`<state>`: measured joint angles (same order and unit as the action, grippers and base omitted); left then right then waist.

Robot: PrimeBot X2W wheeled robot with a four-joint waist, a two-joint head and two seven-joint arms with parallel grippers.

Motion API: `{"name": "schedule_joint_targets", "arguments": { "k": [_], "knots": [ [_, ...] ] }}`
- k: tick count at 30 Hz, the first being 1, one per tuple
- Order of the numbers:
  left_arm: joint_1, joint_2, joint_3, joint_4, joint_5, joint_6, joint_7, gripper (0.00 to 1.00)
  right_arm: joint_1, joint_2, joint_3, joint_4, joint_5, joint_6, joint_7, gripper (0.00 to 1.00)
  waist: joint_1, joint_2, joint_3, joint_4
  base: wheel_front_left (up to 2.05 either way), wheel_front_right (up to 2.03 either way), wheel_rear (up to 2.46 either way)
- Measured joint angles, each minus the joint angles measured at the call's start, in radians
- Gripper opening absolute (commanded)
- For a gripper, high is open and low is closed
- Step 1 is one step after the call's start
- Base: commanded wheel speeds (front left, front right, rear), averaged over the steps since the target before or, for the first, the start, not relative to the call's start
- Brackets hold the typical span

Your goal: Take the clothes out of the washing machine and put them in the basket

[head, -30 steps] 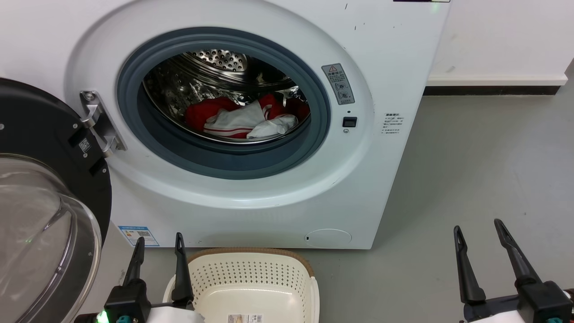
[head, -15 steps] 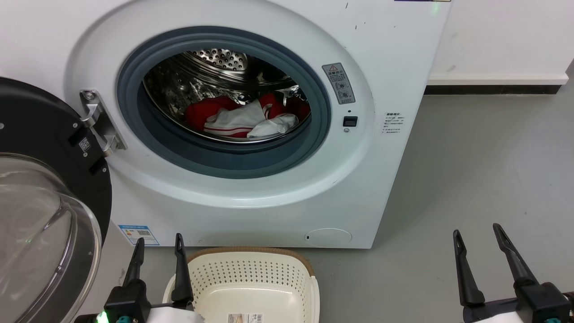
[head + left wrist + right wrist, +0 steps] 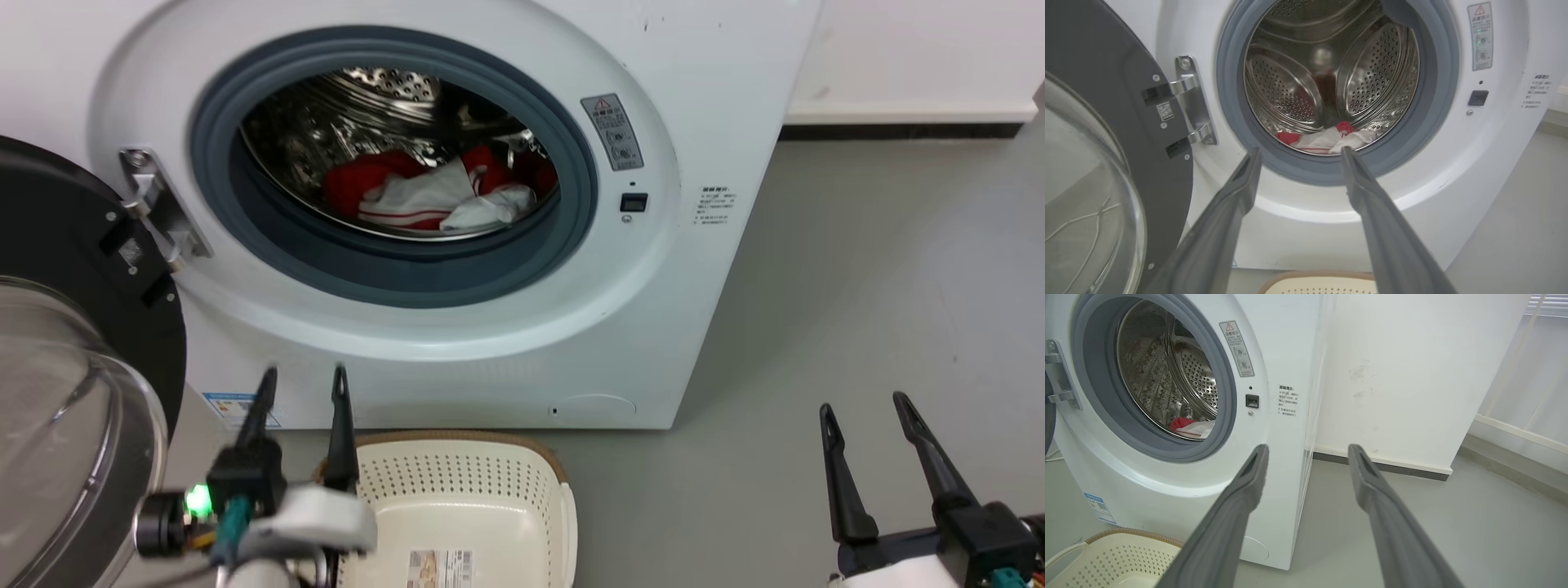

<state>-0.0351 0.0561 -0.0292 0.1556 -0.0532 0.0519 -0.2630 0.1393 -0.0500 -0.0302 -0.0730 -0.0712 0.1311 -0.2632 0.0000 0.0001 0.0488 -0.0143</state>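
- White washing machine (image 3: 718,82) stands on the grey floor (image 3: 857,310), its grey rubber ring (image 3: 392,282) framing a perforated steel drum (image 3: 367,114).
- Black-rimmed glass door (image 3: 73,245) hangs wide open at the left on a metal hinge.
- Cream basket (image 3: 465,482) with a brown rim sits on the floor just in front of the machine, with a label sticker (image 3: 441,565) on its bottom.
- Red and white clothes (image 3: 424,196) lie bunched low in the drum.
- Left gripper (image 3: 304,376) hovers by the basket's left end, fingers spread, holding nothing.
- Right gripper (image 3: 864,404) hangs over the floor to the right, well apart from the drum, fingers likewise spread and holding nothing.
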Motion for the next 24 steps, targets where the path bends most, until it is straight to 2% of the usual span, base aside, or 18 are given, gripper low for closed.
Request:
{"name": "schedule_joint_targets", "arguments": {
  "k": [5, 17, 24],
  "knots": [
    [-0.168, 0.028, 0.002, 0.108, 0.014, -0.043, 0.0, 1.0, -0.036, 0.0, 0.006, -0.009, 0.0, 0.0, 0.0, 1.0, 0.0001, 0.0, 0.055, -0.018, 0.0, 0.0, 0.0],
    [-0.677, 0.129, -0.02, 0.497, 0.051, -0.111, 0.003, 1.0, -0.173, -0.001, 0.012, -0.027, 0.029, 0.0, 0.0, 1.0, 0.0002, 0.0, 0.257, -0.093, 0.0, 0.0, 0.0],
    [-0.965, 0.167, -0.073, 0.673, 0.079, -0.146, 0.101, 1.0, -0.251, -0.001, 0.01, -0.034, 0.074, 0.0, 0.0, 1.0, 0.0003, -0.0001, 0.393, -0.151, 0.0, 0.0, 0.0]
  ]
}}
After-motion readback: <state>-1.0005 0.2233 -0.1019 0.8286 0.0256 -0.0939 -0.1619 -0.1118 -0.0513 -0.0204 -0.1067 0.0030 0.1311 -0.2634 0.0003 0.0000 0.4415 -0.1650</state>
